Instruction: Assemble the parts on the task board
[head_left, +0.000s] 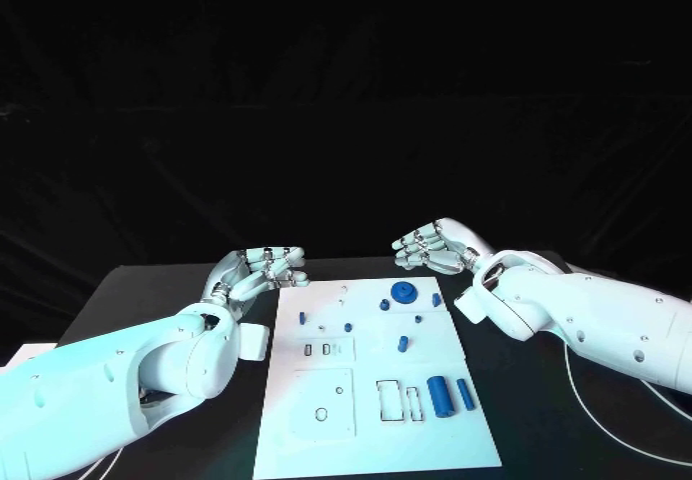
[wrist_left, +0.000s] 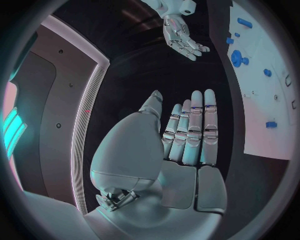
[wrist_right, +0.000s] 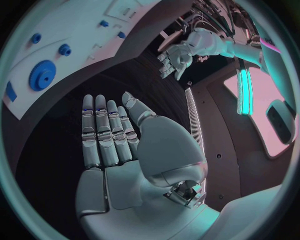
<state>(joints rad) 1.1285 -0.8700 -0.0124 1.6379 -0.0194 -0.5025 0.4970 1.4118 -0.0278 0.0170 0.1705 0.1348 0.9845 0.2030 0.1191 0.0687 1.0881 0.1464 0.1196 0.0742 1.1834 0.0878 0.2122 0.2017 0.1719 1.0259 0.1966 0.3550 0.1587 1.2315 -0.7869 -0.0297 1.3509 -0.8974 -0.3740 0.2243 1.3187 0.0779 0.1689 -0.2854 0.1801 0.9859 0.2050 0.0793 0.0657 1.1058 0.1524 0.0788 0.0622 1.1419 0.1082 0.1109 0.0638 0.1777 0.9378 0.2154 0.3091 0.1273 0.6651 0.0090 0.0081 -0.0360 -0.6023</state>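
Your left hand (head_left: 263, 268) hovers just off the task board's (head_left: 332, 400) far left corner, palm up, fingers straight and side by side, holding nothing. You see the board lying mid-table carrying small blue parts: a gear (head_left: 405, 292) near its far edge, pegs around it, two cylinders (head_left: 441, 396) at its right side. Beyond its far right corner your right hand (head_left: 437, 246) is likewise empty, fingers extended.

Empty hands flanking task board (head_left: 378, 390), palms up
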